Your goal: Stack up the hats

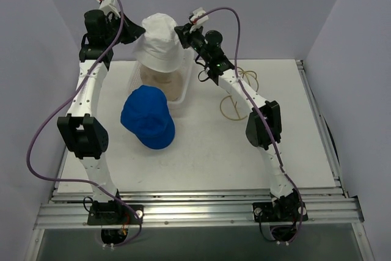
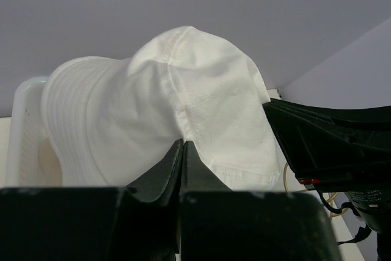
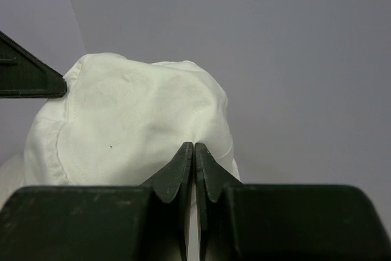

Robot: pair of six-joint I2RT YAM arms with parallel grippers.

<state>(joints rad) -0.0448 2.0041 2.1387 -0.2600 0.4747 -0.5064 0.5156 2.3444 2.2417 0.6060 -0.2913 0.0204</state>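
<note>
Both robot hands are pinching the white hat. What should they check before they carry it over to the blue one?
1. Left gripper shut on the white hat: ok.
2. Right gripper shut on the hat's other side: ok.
3. Hat's brim lifted clear of the white basket: cannot tell, since the hat covers the basket from above.
4. Blue cap lying on the table with nothing on top: ok.
5. Gold wire frame out of the way, on the right, apart from the blue cap: ok.
</note>
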